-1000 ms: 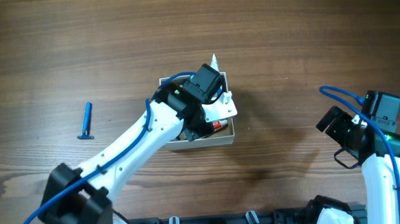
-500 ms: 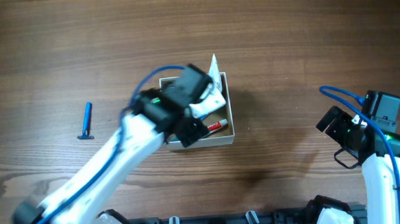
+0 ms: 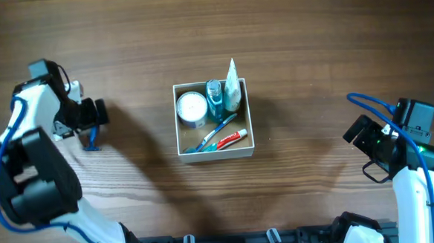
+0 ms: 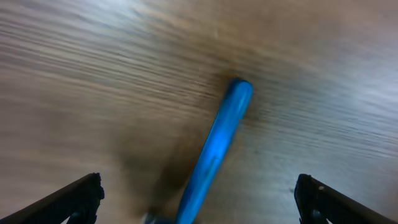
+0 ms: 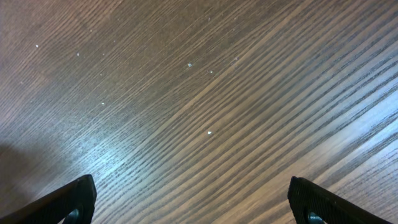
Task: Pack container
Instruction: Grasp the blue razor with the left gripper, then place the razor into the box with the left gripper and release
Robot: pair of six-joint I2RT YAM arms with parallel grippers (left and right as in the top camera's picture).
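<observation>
Three views: one top, two close wrist views.
The overhead camera looks straight down from high up on the whole surface (image 3: 309,27), with the container (image 3: 215,156) mid-frame and the arm bases at the lower edge. The left wrist camera sits near the wood and looks down between the tips of the left claw (image 4: 200,200) in its lower corners. Its view is blurred, and it shares the razor (image 4: 217,146) with the overhead. The right wrist camera looks down likewise past the right claw (image 5: 193,202) at bare grain.

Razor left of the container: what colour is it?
Blue razor, clearest in the left wrist view.
</observation>
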